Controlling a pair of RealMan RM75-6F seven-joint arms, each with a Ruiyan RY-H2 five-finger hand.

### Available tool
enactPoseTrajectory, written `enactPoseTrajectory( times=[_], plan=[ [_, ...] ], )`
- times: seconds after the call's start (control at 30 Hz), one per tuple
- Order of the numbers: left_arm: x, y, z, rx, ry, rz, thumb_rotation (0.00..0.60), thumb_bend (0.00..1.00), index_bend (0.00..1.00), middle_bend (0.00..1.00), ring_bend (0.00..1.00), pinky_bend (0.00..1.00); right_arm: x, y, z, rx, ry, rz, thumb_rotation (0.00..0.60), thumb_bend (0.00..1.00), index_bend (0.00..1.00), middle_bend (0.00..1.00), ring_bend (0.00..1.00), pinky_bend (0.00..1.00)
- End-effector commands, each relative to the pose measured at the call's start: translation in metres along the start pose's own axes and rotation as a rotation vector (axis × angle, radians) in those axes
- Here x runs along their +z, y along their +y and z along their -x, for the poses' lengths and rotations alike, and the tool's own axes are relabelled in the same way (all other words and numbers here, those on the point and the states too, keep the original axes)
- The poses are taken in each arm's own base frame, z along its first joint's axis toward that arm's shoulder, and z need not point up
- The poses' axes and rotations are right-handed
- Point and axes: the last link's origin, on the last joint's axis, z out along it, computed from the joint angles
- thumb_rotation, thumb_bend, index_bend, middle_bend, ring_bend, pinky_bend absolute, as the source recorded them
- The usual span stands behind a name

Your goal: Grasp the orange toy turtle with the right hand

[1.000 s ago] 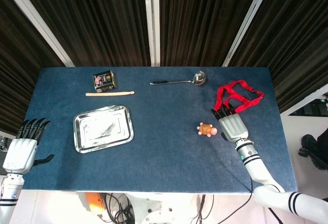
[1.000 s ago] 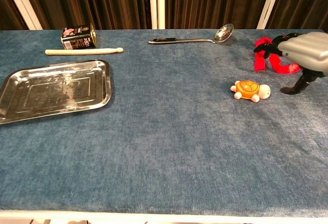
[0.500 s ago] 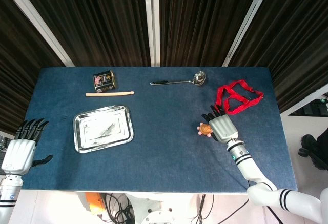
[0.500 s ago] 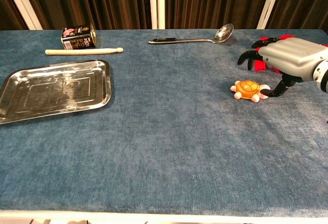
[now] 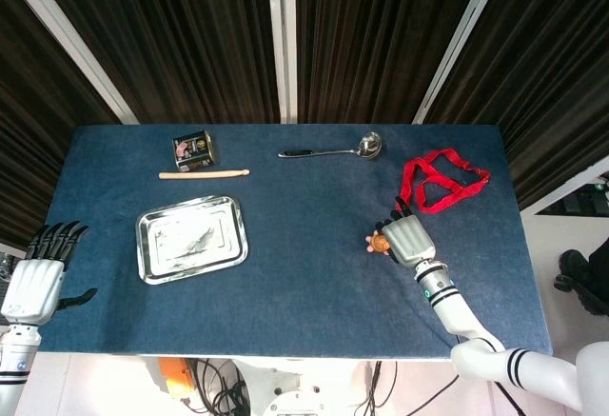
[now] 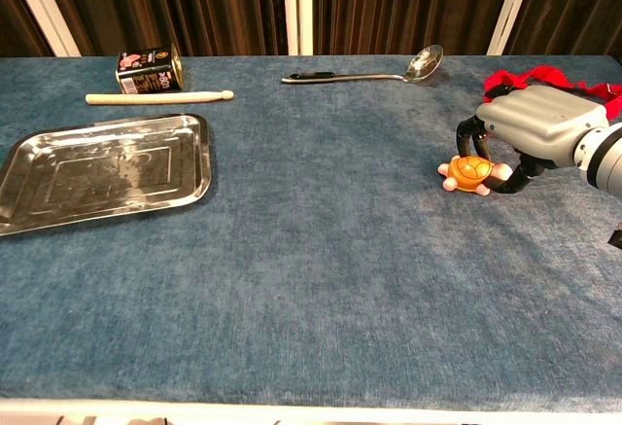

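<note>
The orange toy turtle (image 5: 378, 241) (image 6: 468, 173) sits on the blue table at the right, its shell showing. My right hand (image 5: 407, 240) (image 6: 533, 125) lies over its right side. In the chest view the fingers curl down behind the shell and the thumb presses against the head end, so the hand grips the turtle, which still rests on the cloth. My left hand (image 5: 36, 278) hangs off the table's left edge with its fingers apart and nothing in it.
A red strap (image 5: 440, 180) (image 6: 544, 77) lies just behind the right hand. A ladle (image 5: 333, 150) (image 6: 369, 75) is at the back centre. A steel tray (image 5: 142, 245) (image 6: 202, 158), a wooden stick (image 5: 203, 174) (image 6: 155, 97) and a small tin (image 5: 193, 149) (image 6: 149, 69) are on the left.
My right hand moved left from beside the red strap onto the turtle, and its fingers and thumb curled in around it. The left hand stayed put.
</note>
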Motion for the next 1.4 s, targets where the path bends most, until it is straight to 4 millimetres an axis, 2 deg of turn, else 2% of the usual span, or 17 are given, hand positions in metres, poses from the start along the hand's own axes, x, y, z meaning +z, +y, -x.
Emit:
enactPoseTrajectory(
  times=[0.03, 0.13, 0.3, 0.37, 0.43, 0.47, 0.53, 0.6, 0.67, 0.83, 0.93, 1.0, 1.1, 1.33, 1.4],
  plan=[
    [0.0, 0.0, 0.0, 0.0, 0.001, 0.0, 0.6, 0.06, 0.09, 0.04, 0.0, 0.03, 0.0, -0.002, 0.002, 0.01, 0.029, -0.004, 0.6, 0.37, 0.88, 0.77, 0.53, 0.08],
    [0.0, -0.001, 0.0, 0.0, 0.0, -0.001, 0.6, 0.06, 0.09, 0.04, 0.0, 0.03, 0.0, -0.001, 0.003, 0.001, 0.06, -0.005, 0.6, 0.43, 1.0, 0.88, 0.61, 0.13],
    [0.0, 0.0, -0.001, -0.001, 0.0, 0.002, 0.6, 0.06, 0.09, 0.04, 0.0, 0.03, -0.002, 0.004, 0.005, -0.014, 0.065, 0.002, 0.6, 0.43, 1.0, 0.91, 0.61, 0.13],
    [0.0, 0.0, -0.001, -0.001, 0.0, 0.003, 0.6, 0.06, 0.09, 0.04, 0.0, 0.03, -0.005, 0.008, 0.006, -0.017, 0.044, 0.0, 0.6, 0.36, 0.97, 0.88, 0.57, 0.07],
    [0.001, 0.0, -0.001, -0.001, -0.001, 0.004, 0.6, 0.06, 0.09, 0.04, 0.0, 0.03, -0.008, 0.014, 0.006, -0.028, 0.006, 0.003, 0.6, 0.21, 0.81, 0.77, 0.45, 0.02],
    [0.001, 0.001, -0.001, 0.0, -0.003, 0.005, 0.6, 0.06, 0.09, 0.04, 0.0, 0.03, -0.009, 0.018, 0.004, -0.03, -0.01, 0.009, 0.6, 0.13, 0.66, 0.67, 0.37, 0.0],
    [0.001, 0.002, 0.0, 0.001, -0.005, 0.007, 0.6, 0.06, 0.09, 0.04, 0.0, 0.03, -0.009, 0.022, 0.0, -0.026, -0.026, 0.018, 0.6, 0.05, 0.41, 0.5, 0.24, 0.0],
    [0.001, 0.002, 0.0, 0.0, -0.005, 0.008, 0.6, 0.06, 0.09, 0.04, 0.0, 0.03, -0.01, 0.024, -0.004, -0.015, -0.039, 0.023, 0.6, 0.03, 0.31, 0.4, 0.15, 0.0],
    [0.002, 0.003, 0.0, 0.001, -0.004, 0.008, 0.6, 0.06, 0.09, 0.04, 0.0, 0.03, -0.011, 0.025, -0.007, -0.012, -0.046, 0.021, 0.6, 0.03, 0.28, 0.36, 0.11, 0.0],
    [0.002, 0.004, -0.001, 0.003, -0.003, 0.009, 0.6, 0.06, 0.09, 0.04, 0.0, 0.03, -0.013, 0.023, -0.009, 0.002, -0.048, 0.01, 0.6, 0.03, 0.27, 0.35, 0.1, 0.0],
    [0.002, 0.004, -0.001, 0.003, -0.006, 0.007, 0.6, 0.06, 0.09, 0.04, 0.0, 0.03, -0.014, 0.02, -0.01, 0.01, -0.036, 0.001, 0.6, 0.1, 0.28, 0.39, 0.1, 0.0],
    [0.001, 0.003, 0.0, 0.002, -0.006, 0.005, 0.6, 0.06, 0.09, 0.04, 0.0, 0.03, -0.013, 0.019, -0.009, 0.011, -0.033, -0.004, 0.6, 0.19, 0.32, 0.42, 0.11, 0.0],
    [0.001, 0.002, 0.0, 0.0, -0.005, 0.003, 0.6, 0.06, 0.09, 0.04, 0.0, 0.03, -0.012, 0.018, -0.008, 0.011, -0.031, -0.007, 0.6, 0.25, 0.36, 0.46, 0.12, 0.0],
    [0.0, 0.0, 0.0, -0.002, -0.006, -0.001, 0.6, 0.06, 0.09, 0.04, 0.0, 0.03, -0.008, 0.016, -0.004, 0.001, -0.041, -0.002, 0.6, 0.31, 0.43, 0.5, 0.16, 0.0],
    [0.0, 0.0, 0.0, -0.003, -0.006, -0.003, 0.6, 0.06, 0.09, 0.04, 0.0, 0.03, -0.006, 0.014, -0.003, 0.002, -0.042, -0.004, 0.6, 0.33, 0.51, 0.55, 0.21, 0.0]
  ],
)
